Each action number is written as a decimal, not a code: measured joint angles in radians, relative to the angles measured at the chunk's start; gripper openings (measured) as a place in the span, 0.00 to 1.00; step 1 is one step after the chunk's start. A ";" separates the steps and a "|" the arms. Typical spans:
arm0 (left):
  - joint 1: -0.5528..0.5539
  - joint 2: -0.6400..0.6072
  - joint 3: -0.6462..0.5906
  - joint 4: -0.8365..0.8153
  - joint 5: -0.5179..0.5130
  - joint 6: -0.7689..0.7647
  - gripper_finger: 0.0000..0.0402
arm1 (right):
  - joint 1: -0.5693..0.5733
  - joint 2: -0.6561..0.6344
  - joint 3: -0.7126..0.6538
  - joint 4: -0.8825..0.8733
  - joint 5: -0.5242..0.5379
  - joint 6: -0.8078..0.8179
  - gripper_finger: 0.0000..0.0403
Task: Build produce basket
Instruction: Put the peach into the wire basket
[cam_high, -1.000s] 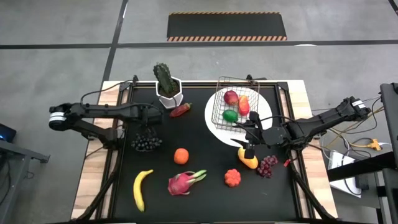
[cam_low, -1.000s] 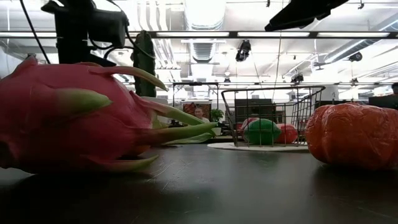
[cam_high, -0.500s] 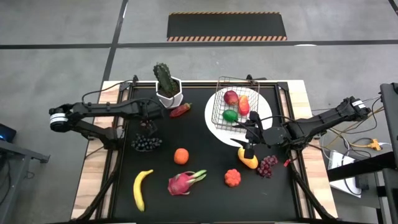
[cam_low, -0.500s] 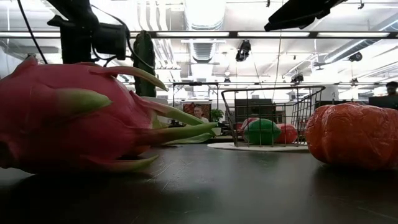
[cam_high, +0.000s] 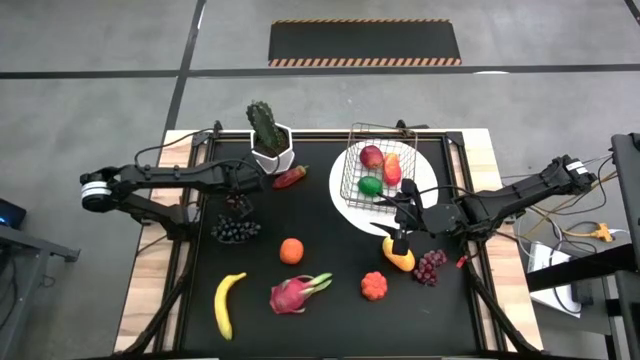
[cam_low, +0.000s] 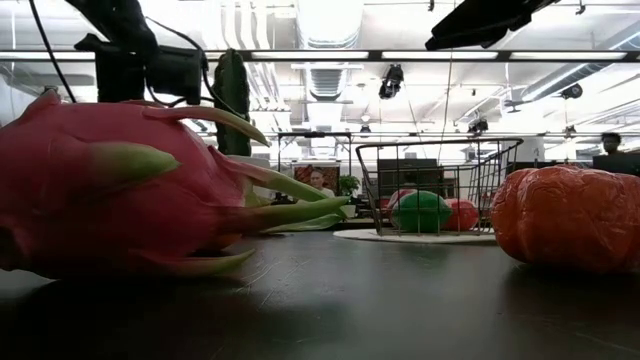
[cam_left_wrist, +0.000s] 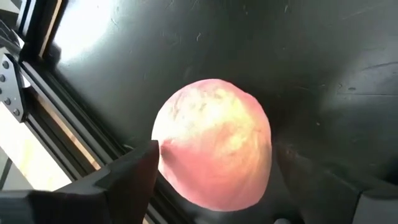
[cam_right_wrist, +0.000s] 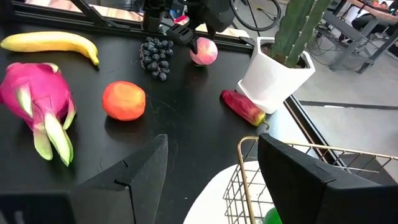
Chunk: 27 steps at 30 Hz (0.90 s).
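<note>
left gripper (cam_high: 238, 203) has shifted slightly toward the peach (cam_left_wrist: 212, 142), fingers wide, straddling it beside the grapes (cam_high: 236, 230). right gripper (cam_high: 402, 238) waits wide above the mango (cam_high: 399, 258), near the basket (cam_high: 380, 165).

One basket (cam_high: 352, 150) stands on one white plate (cam_high: 430, 176), beside one potted cactus (cam_high: 268, 135). Three fruits (cam_high: 371, 156) lie inside the basket. Outside it lie one banana (cam_high: 226, 304), one dragon fruit (cam_high: 295, 294), one orange (cam_high: 291, 250), one peach (cam_right_wrist: 203, 51), one mango (cam_high: 399, 260), one ridged orange-red fruit (cam_high: 374, 286), one small red fruit (cam_high: 289, 178), and two grape bunches, one dark bunch (cam_high: 236, 230) and one reddish bunch (cam_high: 430, 266).
</note>
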<state>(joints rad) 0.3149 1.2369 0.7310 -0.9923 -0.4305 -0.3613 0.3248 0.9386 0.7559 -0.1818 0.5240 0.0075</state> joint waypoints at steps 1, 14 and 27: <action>0.000 0.000 -0.001 -0.001 0.000 0.000 0.75 | 0.000 0.000 0.000 -0.001 0.000 0.003 0.58; 0.000 0.000 -0.002 0.006 -0.002 -0.004 0.59 | 0.000 0.000 -0.008 -0.001 0.000 0.021 0.58; -0.078 -0.095 0.046 0.016 -0.023 -0.091 0.58 | 0.000 0.000 -0.015 0.000 0.000 0.020 0.58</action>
<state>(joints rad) 0.2367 1.1417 0.7768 -0.9767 -0.4534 -0.4523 0.3248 0.9386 0.7409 -0.1822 0.5240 0.0273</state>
